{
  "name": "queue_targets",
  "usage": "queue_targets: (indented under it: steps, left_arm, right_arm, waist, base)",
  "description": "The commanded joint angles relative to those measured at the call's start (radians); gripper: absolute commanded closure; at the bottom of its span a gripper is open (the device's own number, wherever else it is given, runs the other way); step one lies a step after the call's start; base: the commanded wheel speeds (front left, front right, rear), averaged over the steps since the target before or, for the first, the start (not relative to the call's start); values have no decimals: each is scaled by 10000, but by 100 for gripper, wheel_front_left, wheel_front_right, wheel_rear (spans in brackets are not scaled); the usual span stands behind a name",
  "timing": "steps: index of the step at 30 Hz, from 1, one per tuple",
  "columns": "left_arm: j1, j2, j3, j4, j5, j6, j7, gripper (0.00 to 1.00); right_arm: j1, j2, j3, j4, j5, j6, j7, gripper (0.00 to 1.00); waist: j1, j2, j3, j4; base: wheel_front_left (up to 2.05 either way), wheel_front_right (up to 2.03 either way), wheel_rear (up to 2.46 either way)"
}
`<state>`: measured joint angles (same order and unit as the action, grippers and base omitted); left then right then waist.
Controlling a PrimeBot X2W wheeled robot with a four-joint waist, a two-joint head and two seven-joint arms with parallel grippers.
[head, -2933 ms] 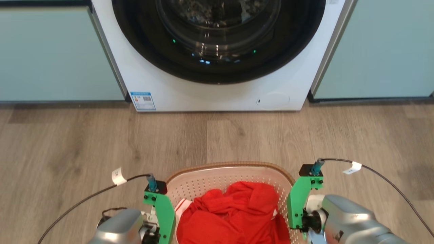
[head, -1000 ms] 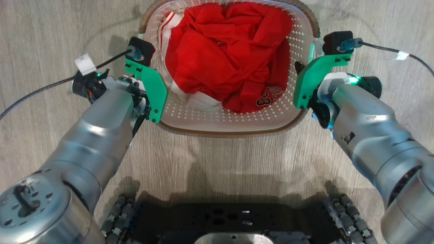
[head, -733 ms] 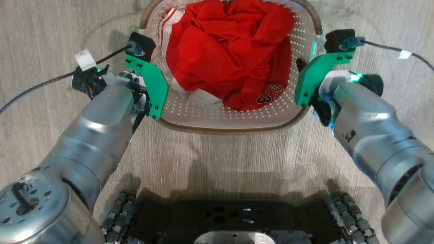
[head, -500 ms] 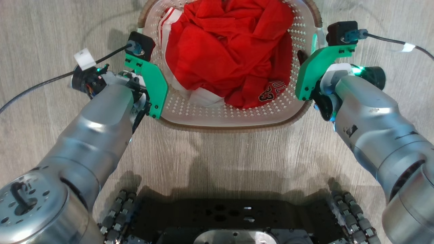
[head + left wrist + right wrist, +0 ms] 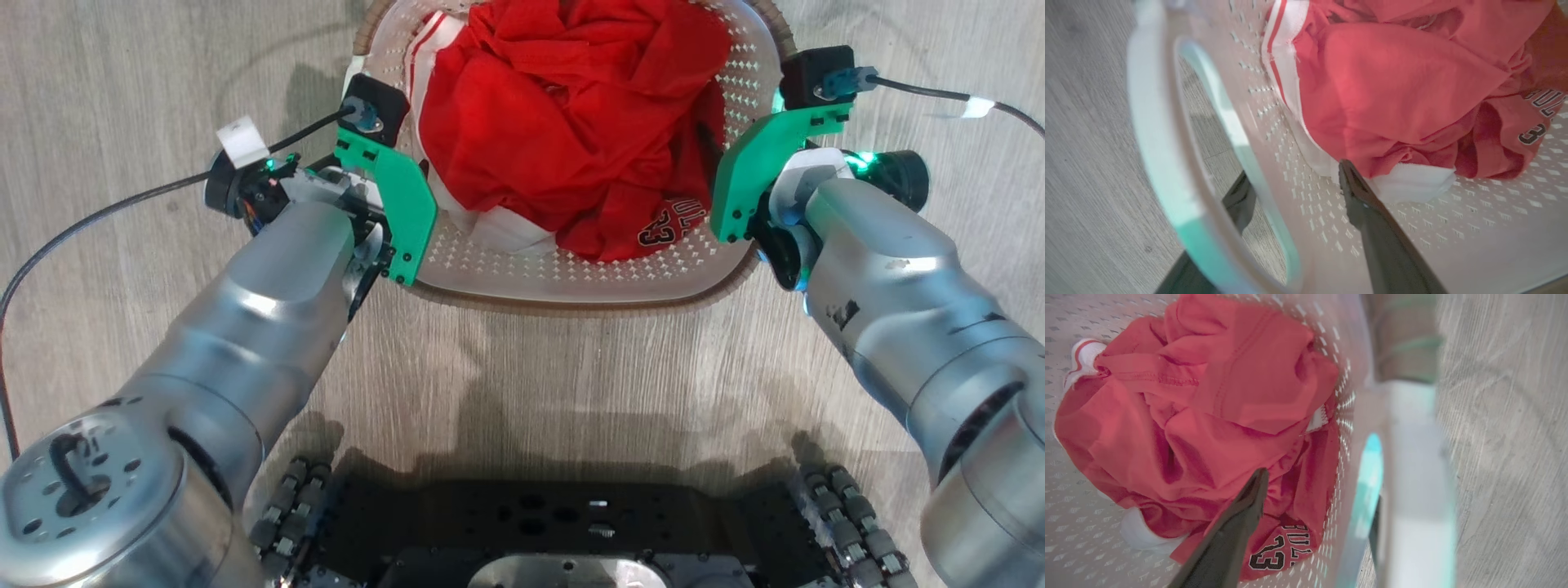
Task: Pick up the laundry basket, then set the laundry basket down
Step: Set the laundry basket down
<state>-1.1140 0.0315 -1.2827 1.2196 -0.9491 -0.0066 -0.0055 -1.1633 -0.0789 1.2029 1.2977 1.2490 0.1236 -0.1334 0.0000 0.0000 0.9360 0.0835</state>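
Note:
The laundry basket (image 5: 571, 304), white and perforated with a brown woven rim, sits on the wooden floor between my two arms and holds crumpled red clothes (image 5: 571, 106). My left gripper (image 5: 1294, 169) stands open astride the basket's left handle (image 5: 1159, 143), one finger (image 5: 1367, 220) inside the wall and the other below the handle outside. My right gripper (image 5: 1318, 488) is open around the right handle (image 5: 1412, 457) in the same way, its inner finger (image 5: 1229, 535) over the red cloth. In the head view green camera brackets (image 5: 400, 204) hide both sets of fingers.
My black wheeled base (image 5: 563, 531) lies just behind the basket at the bottom of the head view. Dark cables (image 5: 106, 220) trail from both wrists across the wooden floor (image 5: 571, 384) on either side.
The head camera has tipped down from the washing machine to the basket. Over the last second the basket and my left arm have shifted right in view; the right arm has barely moved.

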Motion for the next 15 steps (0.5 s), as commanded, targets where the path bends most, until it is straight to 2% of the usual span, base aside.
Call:
queue_targets:
  steps: [1, 9, 15]
  left_arm:
    - [46, 187, 44, -27, 76, 99, -16, 0]
    - [272, 187, 38, -178, 11, 238, 147, 0]
    - [708, 187, 51, -275, -266, 314, 235, 0]
  right_arm:
    - [487, 16, 12, -71, -77, 71, -35, 0]
    - [775, -139, -155, -70, -235, 71, 122, 0]
    - [1280, -213, -340, -70, -310, 71, 351, 0]
  waist:
    - [0, 0, -34, 18]
    - [0, 0, -487, 151]
    - [0, 0, -1431, 250]
  base:
    - [0, 0, 0]
    - [0, 0, 0]
    - [0, 0, 0]
